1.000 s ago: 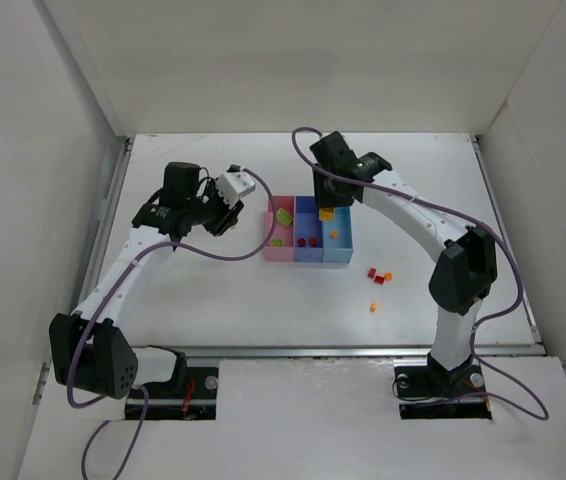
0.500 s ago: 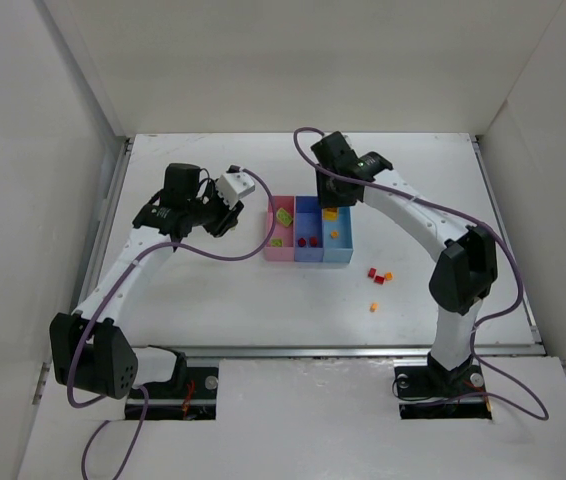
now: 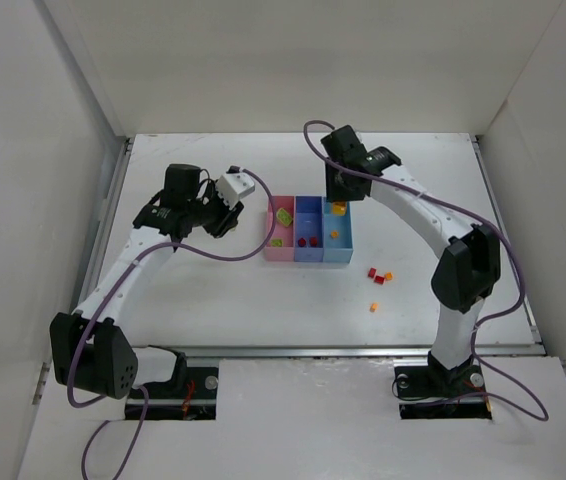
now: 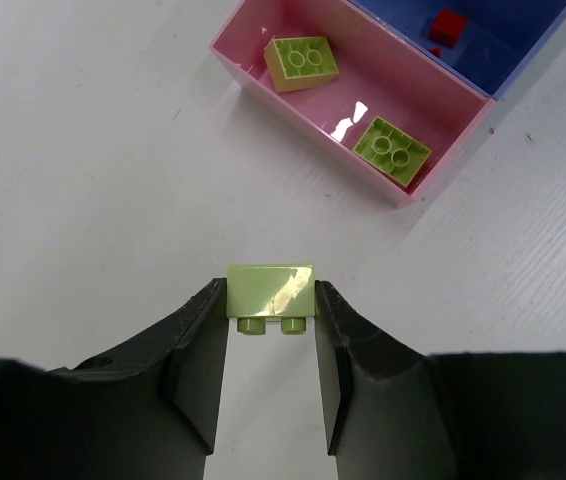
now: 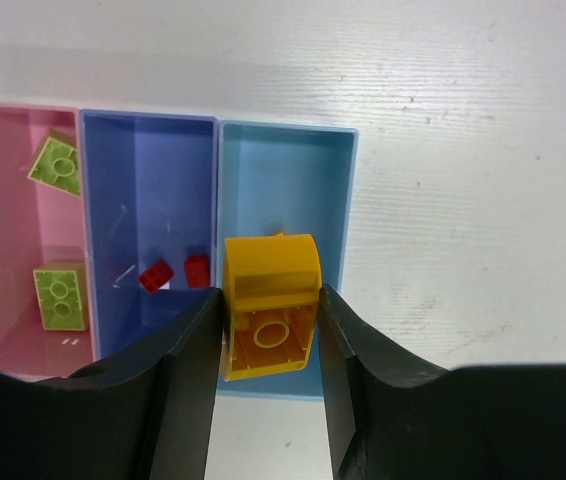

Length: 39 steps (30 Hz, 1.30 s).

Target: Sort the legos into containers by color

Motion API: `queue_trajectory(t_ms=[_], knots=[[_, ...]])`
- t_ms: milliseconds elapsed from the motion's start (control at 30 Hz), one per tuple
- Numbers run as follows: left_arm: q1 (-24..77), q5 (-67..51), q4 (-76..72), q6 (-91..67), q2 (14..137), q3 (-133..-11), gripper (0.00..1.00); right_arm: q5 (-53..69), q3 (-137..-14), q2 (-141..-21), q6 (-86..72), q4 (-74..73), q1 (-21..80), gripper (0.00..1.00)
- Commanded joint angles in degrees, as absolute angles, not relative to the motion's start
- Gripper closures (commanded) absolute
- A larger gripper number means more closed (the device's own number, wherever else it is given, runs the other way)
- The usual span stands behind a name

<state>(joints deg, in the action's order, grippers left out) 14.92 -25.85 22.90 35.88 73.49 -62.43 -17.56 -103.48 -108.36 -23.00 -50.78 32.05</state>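
Filling most of the overhead view, the white tabletop (image 3: 213,300) carries everything. The left arm (image 3: 123,270) bends up the left side and the right arm (image 3: 433,225) arches up from the lower right. At centre sit the containers, joined in a row: pink bin (image 3: 275,250), blue-violet bin (image 3: 308,252) and light blue bin (image 3: 337,252). The left claw (image 4: 270,300) hangs over bare tabletop just left of the pink bin, clamped on a yellow-green brick (image 4: 270,288) with its studs pointing down in the wrist view. The right claw (image 5: 271,310) hangs above the light blue bin, at centre of its wrist view, clamped on an orange-yellow brick (image 5: 271,275) with its hollow underside showing. Two yellow-green bricks (image 4: 301,62) (image 4: 391,150) lie in the pink bin, two red bricks (image 5: 155,276) (image 5: 196,270) in the blue-violet bin, and one orange brick (image 3: 334,234) in the light blue bin. Right of the bins, a few loose bricks lie on the tabletop: red ones (image 3: 372,272), an orange one (image 3: 388,276) beside them, and another orange one (image 3: 373,307) lower down.
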Motion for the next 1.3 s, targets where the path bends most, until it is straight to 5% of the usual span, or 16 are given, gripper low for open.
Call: queue_trajectory(t_ms=[0, 1267], knots=[[14.85, -26.72, 21.71, 34.89, 72.95, -61.87, 0.98, -19.33, -106.08, -105.21, -22.24, -51.15, 30.68, 1.00], [14.85, -26.19, 20.65, 34.37, 73.48, -60.82, 0.98, -10.01, -96.68, -105.46, -22.93, -45.79, 29.53, 1.00]])
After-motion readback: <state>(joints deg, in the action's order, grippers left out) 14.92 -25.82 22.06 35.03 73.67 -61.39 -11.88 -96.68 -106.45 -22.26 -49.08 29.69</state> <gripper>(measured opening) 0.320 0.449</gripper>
